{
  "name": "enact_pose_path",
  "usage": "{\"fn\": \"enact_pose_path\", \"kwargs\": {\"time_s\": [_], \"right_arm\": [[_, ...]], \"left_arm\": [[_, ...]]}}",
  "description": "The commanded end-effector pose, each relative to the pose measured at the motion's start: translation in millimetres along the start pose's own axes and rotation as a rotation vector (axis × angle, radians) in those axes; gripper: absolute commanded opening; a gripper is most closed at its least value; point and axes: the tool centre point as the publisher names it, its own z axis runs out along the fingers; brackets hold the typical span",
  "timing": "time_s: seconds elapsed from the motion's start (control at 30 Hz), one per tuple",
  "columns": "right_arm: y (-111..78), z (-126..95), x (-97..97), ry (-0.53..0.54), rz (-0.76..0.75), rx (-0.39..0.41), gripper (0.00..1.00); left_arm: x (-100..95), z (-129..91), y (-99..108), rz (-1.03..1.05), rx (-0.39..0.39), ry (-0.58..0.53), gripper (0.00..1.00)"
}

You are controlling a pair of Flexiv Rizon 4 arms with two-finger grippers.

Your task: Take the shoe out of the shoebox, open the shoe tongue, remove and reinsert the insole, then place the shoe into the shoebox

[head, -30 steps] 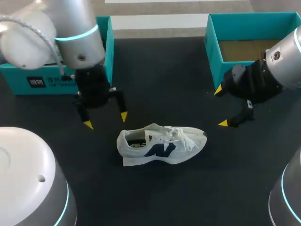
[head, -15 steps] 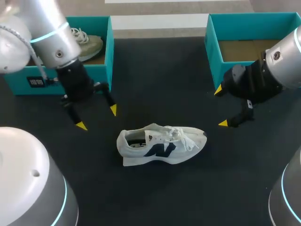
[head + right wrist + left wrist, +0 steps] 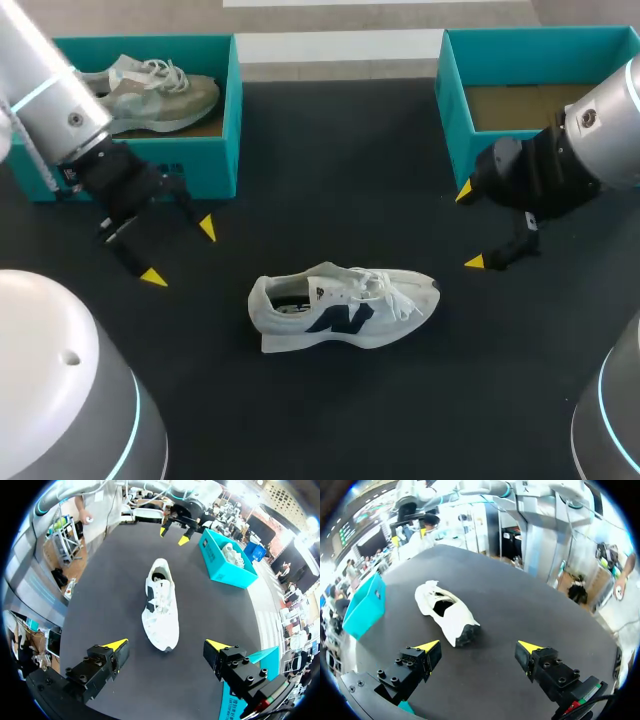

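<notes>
A white shoe (image 3: pixel 342 307) with a dark side logo lies on the black table, toe toward the right. It shows ahead of the open left gripper (image 3: pixel 479 645) as the shoe (image 3: pixel 446 611), heel end nearest. My left gripper (image 3: pixel 180 252) hangs open to the shoe's left, in front of the left teal shoebox (image 3: pixel 150 110), which holds a second, greyish shoe (image 3: pixel 150 92). My right gripper (image 3: pixel 470 227) stands open right of the shoe, beside the right teal shoebox (image 3: pixel 530 95), whose inside shows only its brown floor. The shoe (image 3: pixel 161 606) lies ahead of the right gripper (image 3: pixel 167 644), toe nearest.
The black tabletop (image 3: pixel 340 180) stretches between the two boxes. The left box (image 3: pixel 225 560) and my left gripper (image 3: pixel 174 532) appear beyond the shoe in the right wrist view. The right box (image 3: pixel 365 605) stands off to the side in the left wrist view.
My left arm has drawn back to the left and away from the shoe, uncovering the left box and the shoe inside it. The right arm and the white shoe have stayed put.
</notes>
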Motion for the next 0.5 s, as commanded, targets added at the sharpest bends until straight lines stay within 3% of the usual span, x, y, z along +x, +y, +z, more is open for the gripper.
{"fn": "enact_pose_path", "kwargs": {"time_s": [0.03,0.47,0.5], "right_arm": [[0.8,1.7,0.3,-0.002,0.001,0.004,1.0],[0.8,1.7,0.3,-0.002,0.001,0.004,1.0],[0.8,1.7,0.3,-0.002,0.001,0.004,1.0]], "left_arm": [[8.3,1.2,5.7,-0.102,0.066,-0.159,1.0],[8.3,1.2,5.7,-0.102,0.066,-0.159,1.0],[8.3,8.6,9.2,-0.156,0.077,-0.187,1.0]]}}
